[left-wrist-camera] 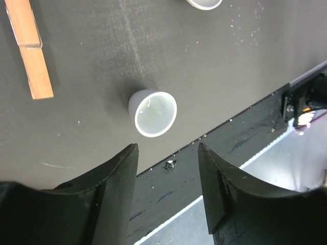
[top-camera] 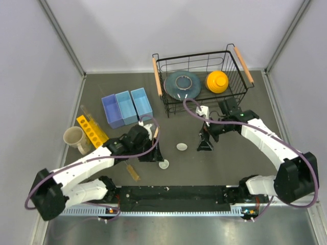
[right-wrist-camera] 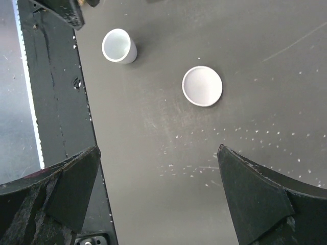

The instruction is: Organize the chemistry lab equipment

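"Two grippers, so which is nearer the work?" asks the first.

"The left gripper [left-wrist-camera: 167, 148]," says the second. "Its jaws stand partly apart with nothing between them, low over the dark table [top-camera: 230, 163] close to the front rail [top-camera: 173, 193]. The right gripper [right-wrist-camera: 158, 150] hangs spread wide and bare, further toward the middle."

"What lies by the left one?"

"Largest first: the wooden stick [left-wrist-camera: 28, 48], off to the left of the fingers, its long axis running away from them (the jaws' closing line would cross it, the second judges, were it the target). Then the small white dish [left-wrist-camera: 152, 113], straight ahead of the gap and just beyond the fingertips, touching neither."

"Has that dish a long axis?"

"None. It is round, its mouth up and leaning a little, so any approach angle should serve. It seems to want only a short advance and a drop."

"And the other dish [right-wrist-camera: 202, 86]?"

"It sits flat ahead of the right gripper's gap, apart from the first, so that arm looks the nearer for it."
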`<state>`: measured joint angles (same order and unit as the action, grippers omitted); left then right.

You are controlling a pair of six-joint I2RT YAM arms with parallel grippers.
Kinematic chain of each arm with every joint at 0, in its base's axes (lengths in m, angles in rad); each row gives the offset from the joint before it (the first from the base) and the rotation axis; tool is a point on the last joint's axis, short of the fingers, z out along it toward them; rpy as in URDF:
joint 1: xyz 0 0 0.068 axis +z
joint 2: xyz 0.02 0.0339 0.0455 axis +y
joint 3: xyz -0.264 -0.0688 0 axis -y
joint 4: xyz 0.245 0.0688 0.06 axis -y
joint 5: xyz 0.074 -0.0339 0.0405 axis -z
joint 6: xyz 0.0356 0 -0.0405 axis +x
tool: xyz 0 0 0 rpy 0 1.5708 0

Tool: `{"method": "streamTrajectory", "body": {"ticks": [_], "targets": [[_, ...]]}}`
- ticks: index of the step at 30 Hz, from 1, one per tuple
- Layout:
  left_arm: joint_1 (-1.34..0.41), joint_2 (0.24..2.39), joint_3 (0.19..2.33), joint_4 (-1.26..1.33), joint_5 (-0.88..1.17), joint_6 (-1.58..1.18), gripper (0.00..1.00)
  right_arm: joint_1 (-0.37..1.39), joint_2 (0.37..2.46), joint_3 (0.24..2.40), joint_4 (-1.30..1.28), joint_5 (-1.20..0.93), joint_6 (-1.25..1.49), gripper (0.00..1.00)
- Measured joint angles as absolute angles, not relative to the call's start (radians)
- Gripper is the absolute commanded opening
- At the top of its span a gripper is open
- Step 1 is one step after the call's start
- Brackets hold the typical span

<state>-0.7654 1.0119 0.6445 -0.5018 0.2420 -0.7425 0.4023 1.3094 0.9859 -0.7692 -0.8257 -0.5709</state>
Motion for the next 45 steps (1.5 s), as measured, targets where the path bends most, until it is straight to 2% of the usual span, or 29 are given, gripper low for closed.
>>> {"method": "streamTrajectory", "body": {"ticks": [11, 16, 24, 27, 35, 45], "targets": [[-0.853, 1.243, 0.751, -0.544, 0.13, -0.722, 0.46, 0.227, 1.166, 0.83, -0.738, -0.915, -0.618, 0.99], [-0.853, 1.285, 0.76, -0.563, 0.099, -0.707, 0.44, 0.218, 1.166, 0.83, -0.726, -0.942, -0.625, 0.99], [-0.853, 1.359, 0.791, -0.572, 0.085, -0.696, 0.35, 0.218, 1.166, 0.83, -0.725, -0.952, -0.628, 0.99], [-0.853, 1.389, 0.791, -0.571, 0.085, -0.689, 0.3, 0.218, 1.165, 0.83, -0.725, -0.952, -0.628, 0.99], [-0.853, 1.412, 0.791, -0.568, 0.088, -0.679, 0.01, 0.218, 1.165, 0.83, -0.725, -0.952, -0.628, 0.99], [-0.853, 1.373, 0.791, -0.567, 0.081, -0.677, 0.0, 0.218, 1.165, 0.83, -0.725, -0.952, -0.629, 0.99]]}}
